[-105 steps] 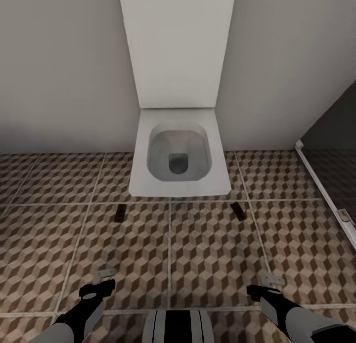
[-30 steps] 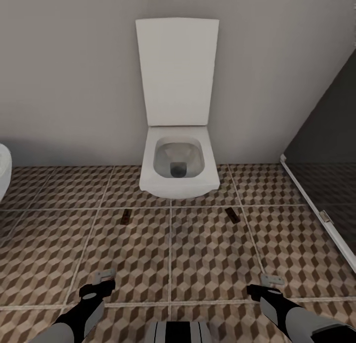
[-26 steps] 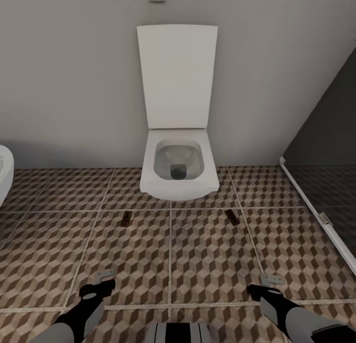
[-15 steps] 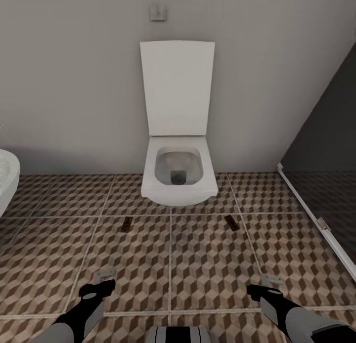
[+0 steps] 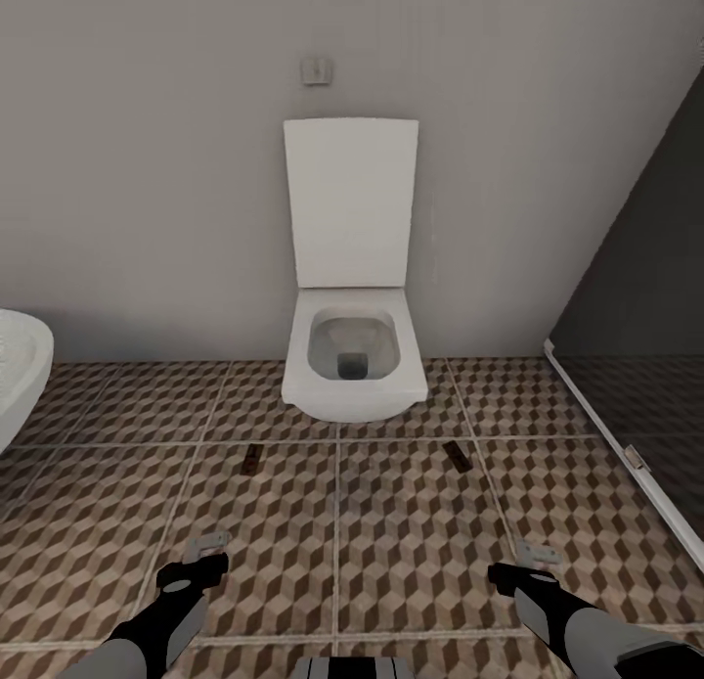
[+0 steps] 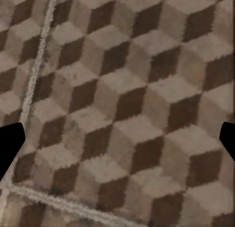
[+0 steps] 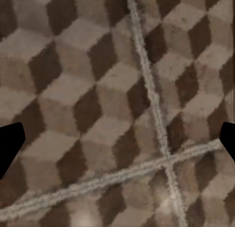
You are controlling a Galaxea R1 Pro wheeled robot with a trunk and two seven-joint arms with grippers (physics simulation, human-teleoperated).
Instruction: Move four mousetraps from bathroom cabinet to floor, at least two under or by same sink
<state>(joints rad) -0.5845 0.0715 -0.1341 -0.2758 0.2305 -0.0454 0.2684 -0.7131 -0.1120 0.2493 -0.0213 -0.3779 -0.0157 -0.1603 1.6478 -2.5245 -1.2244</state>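
Two mousetraps lie flat on the bathroom floor in front of the toilet. One mousetrap is to the toilet's left, the other mousetrap to its right. My left gripper hangs low over the tiles, short of the left trap, and is open with nothing in it. My right gripper is open too, short of the right trap. In the wrist views, the left gripper and the right gripper have only cube-pattern tile between their wide-spread fingertips.
A white toilet with its lid up stands against the grey wall, a flush plate above it. A rounded white fixture juts in at the left edge. A dark glass screen with a white frame runs along the right.
The whole view has pulled back from the toilet, which now looks smaller, and the white fixture at the left has come into the picture. Both traps lie as before; both grippers stay open.
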